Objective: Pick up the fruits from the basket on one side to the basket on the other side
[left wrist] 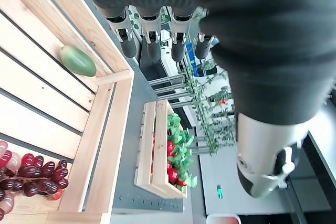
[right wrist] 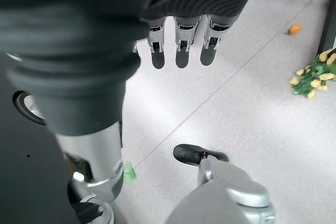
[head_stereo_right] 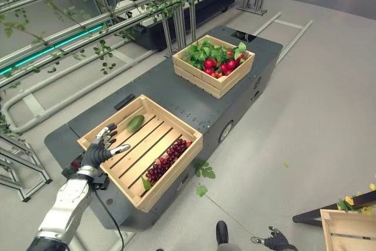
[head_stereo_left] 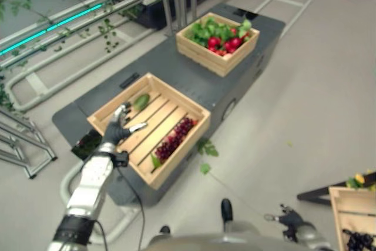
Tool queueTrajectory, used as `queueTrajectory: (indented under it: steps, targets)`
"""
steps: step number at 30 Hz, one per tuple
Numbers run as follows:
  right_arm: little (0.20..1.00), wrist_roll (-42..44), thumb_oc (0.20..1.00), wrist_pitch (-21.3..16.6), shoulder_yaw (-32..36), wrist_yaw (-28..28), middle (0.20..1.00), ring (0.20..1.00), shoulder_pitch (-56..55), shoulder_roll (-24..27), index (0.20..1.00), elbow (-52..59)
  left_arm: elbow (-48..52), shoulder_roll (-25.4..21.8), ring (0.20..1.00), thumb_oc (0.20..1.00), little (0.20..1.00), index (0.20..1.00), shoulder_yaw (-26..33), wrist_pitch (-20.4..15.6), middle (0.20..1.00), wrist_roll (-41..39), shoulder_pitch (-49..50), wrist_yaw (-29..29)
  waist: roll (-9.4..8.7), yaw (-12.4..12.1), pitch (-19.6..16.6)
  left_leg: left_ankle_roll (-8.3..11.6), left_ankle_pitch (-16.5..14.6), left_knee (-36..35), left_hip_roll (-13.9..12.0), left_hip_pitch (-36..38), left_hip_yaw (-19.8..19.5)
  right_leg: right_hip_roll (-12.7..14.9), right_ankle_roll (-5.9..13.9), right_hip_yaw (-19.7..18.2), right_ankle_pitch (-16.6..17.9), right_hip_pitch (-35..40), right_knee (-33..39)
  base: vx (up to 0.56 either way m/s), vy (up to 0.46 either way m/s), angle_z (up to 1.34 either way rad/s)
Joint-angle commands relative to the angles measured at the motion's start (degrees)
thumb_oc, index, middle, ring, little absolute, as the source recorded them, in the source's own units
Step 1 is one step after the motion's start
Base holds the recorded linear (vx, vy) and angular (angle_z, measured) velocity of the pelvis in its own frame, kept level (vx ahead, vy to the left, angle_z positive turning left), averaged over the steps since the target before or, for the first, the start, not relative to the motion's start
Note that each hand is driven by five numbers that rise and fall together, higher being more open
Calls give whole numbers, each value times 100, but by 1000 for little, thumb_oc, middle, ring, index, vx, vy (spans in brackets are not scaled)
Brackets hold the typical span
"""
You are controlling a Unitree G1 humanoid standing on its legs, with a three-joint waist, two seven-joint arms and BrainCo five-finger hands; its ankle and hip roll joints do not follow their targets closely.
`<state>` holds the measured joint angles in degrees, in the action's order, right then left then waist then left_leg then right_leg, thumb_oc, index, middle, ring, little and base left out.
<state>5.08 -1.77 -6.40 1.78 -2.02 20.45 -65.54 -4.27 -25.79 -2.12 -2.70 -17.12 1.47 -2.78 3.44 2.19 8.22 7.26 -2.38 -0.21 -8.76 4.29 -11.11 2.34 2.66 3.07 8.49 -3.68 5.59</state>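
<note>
Nearest to us, low at the robot's side, the right hand [head_stereo_right: 275, 241] hangs over bare floor with fingers straight and nothing in it; we leave it idle. Ahead, the left hand [head_stereo_right: 101, 148] hovers over the near-left part of the near crate [head_stereo_right: 176, 158], fingers extended and spread, thumb out, holding nothing. In this crate lie the task's things: a green fruit [head_stereo_right: 135, 123] on the slats near the far-left wall, just beyond the fingertips, and a bunch of dark red grapes [head_stereo_right: 165, 161] along the right side, well apart from the hand. We judge the step in hand to be the reach for the green fruit. To do it well, we should carry the palm over the fruit, lower until the fingers straddle it, and close only then; the fruit is smooth and rounded and lies close to the wall, so a sideways push could roll it into the corner. A lift clear of the crate's rim should come before any travel. Farther along the dark grey platform [head_stereo_right: 176, 95] stands the far crate [head_stereo_right: 205, 80], holding red fruits [head_stereo_right: 217, 66] among green leaves, which we take as the destination. A few loose leaves lie on the pale floor [head_stereo_right: 305, 104] by the platform. Beyond, metal rails carry trailing vines [head_stereo_right: 106, 51], and another wooden crate [head_stereo_left: 352, 216] stands at the robot's right.
</note>
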Motion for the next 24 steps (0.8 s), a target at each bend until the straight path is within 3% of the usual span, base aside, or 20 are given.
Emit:
queueTrajectory:
  steps: [1, 6, 9, 14, 24]
  targets:
    - [1000, -43, 1000, -13, 7, 47, 1000, 1000, -122, -1, 1000, -7, -36, -245, 1000, 1000, 1000, 1000, 272, -109, 1000, -162, -102, -4, -255, 13, -189, -43, 42, -10, 571, -555, -68, 127, 415, 292, -665, 24, -163, 3, -81, 9]
    - [1000, -51, 1000, 24, 84, 42, 1000, 1000, -62, 170, 1000, 38, -237, -461, 1000, 1000, 1000, 1000, 203, 11, 1000, 47, -315, 96, -247, 77, -42, -72, 219, 144, 704, -940, 371, 212, 389, 409, -695, -52, -187, -71, -40, 24]
    - [1000, -56, 1000, 50, 54, 12, 1000, 1000, -93, 172, 1000, 70, -438, -672, 1000, 1000, 1000, 1000, 154, 91, 1000, 239, -449, 161, -182, 91, -101, -119, 245, -92, 598, -842, 507, 99, 365, 395, -717, -73, -159, 29, -57, 7]
    - [1000, 48, 1000, 39, -8, 74, 1000, 1000, -50, 169, 1000, 183, -1088, -1042, 1000, 1000, 1000, 1000, -217, 151, 1000, 695, -1194, 96, -83, 218, 45, -78, 403, -372, 505, -841, 615, 111, 378, 424, -699, -150, -106, -14, 17, -5]
    - [1000, 155, 1000, -8, -215, 159, 1000, 1000, 136, 176, 1000, 332, -1926, -1453, 1000, 1000, 1000, 1000, -810, 182, 1000, 1249, -2267, -106, -24, 307, 476, -101, 469, -392, 575, -1103, 715, 226, 469, 278, -480, -516, -78, -53, 48, -6]
